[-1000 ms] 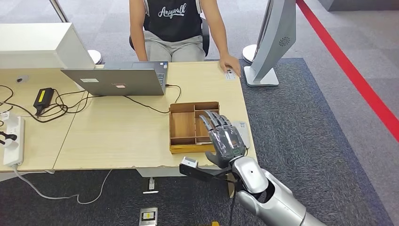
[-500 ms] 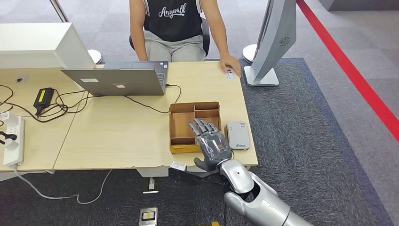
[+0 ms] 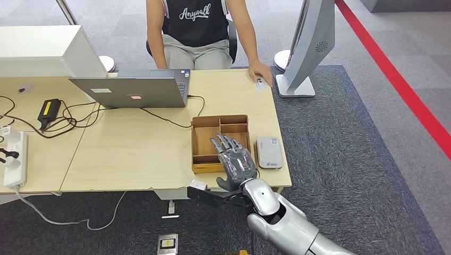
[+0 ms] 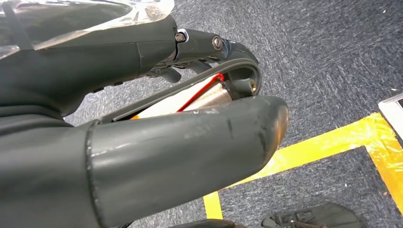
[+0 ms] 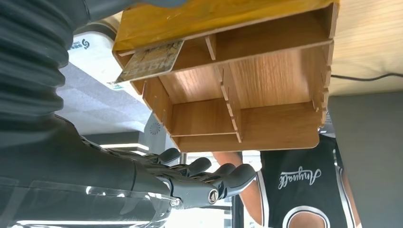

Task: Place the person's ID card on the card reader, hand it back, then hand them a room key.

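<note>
The ID card point(image 3: 260, 84) lies at the table's point(image 3: 133, 154) far edge under the person's hand point(image 3: 261, 73), well apart from the right hand point(image 3: 234, 162). That hand hovers empty, fingers spread, over the tray point(image 3: 205, 142), beside the reader point(image 3: 269, 152). A card point(image 5: 151, 60) lies in one tray compartment. The left hand point(image 4: 142, 142) hangs above the floor; its grip state cannot be told.

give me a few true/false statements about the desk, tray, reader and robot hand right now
1. The right robot hand is over the wooden tray, fingers spread, holding nothing. True.
2. The card reader lies inside the tray. False: it lies on the desk, beside the tray.
3. A card lies in one tray compartment. True.
4. The laptop has no cable attached. False: a black cable runs from its side across the desk.
5. The person's hand rests at the desk's far edge. True.
</note>
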